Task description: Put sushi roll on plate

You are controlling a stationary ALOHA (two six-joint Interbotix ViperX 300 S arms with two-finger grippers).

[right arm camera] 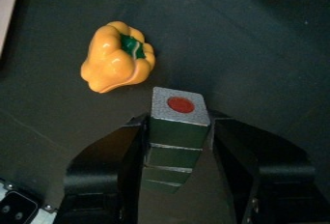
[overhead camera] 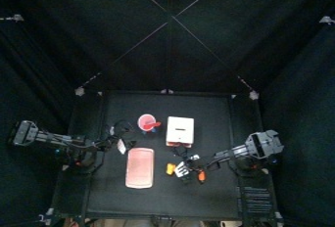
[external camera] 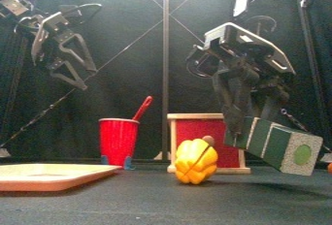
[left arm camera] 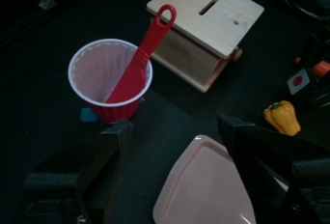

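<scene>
The sushi roll is a grey-green block with a white end face and a red dot. My right gripper is shut on it and holds it above the table, next to a yellow pepper. In the front view the roll hangs tilted at the right, under the right gripper. The salmon-pink plate lies flat at the front left, well left of the roll; it also shows in the front view. My left gripper is open and empty, raised by the plate's far end.
A red cup with a red spoon in it stands behind the plate. A box with a pale wooden top and red sides stands beside it at mid-table. The pepper lies in front of the box.
</scene>
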